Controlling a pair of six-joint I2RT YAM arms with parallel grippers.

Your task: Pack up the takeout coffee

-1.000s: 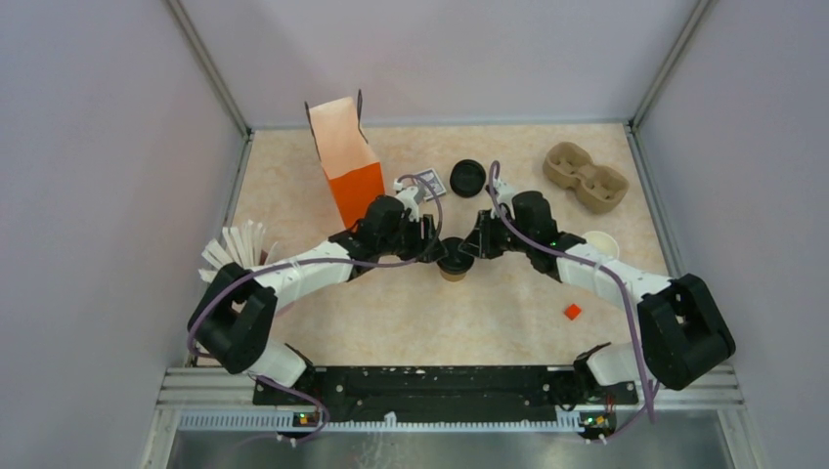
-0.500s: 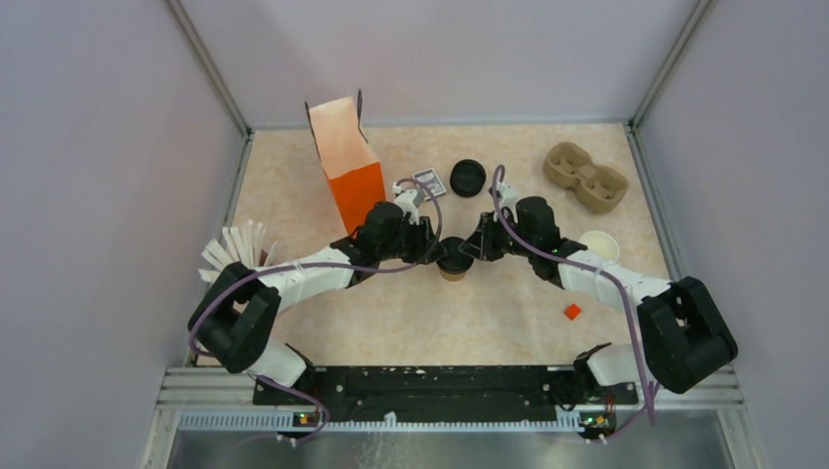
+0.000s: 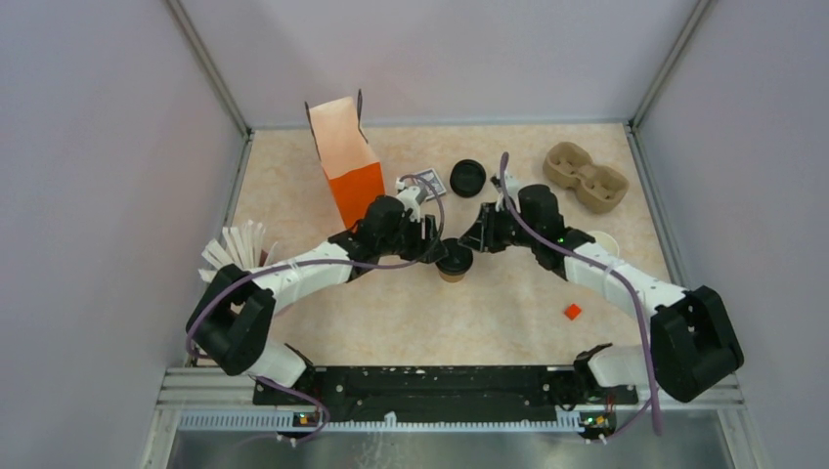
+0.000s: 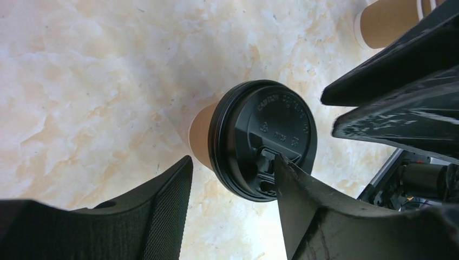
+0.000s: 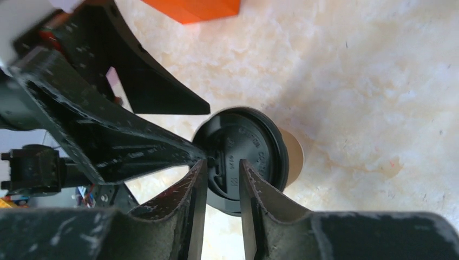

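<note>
Over the bench [image 3: 420,322], seen from above, the takeout coffee [image 3: 452,275] stands upright near the middle with its black lid [image 3: 455,259] on. The left pincer [image 3: 439,253] meets it from the left. The right pincer [image 3: 470,242] hangs just beside it, on its far right side. An orange bag [image 3: 350,166] stands open behind the left arm, and a spare lid [image 3: 468,177] and a pulp carrier [image 3: 585,177] lie farther back.

From the left wrist, the left pincer's fingers [image 4: 162,206] stand fairly wide, one on each side of the takeout coffee. One tip overlaps the black lid beside the sip tab; whether they press on it I cannot tell. The right pincer's dark fingers cross the upper right corner, with a stack of tan cups [image 4: 387,19] beyond them.

From the right wrist, the right pincer's fingers [image 5: 192,206] are narrow, with a slim gap between them and nothing clamped; the sip tab shows through the gap. The left pincer's fingers reach in from the left, and the lower one touches the rim of the black lid.
</note>
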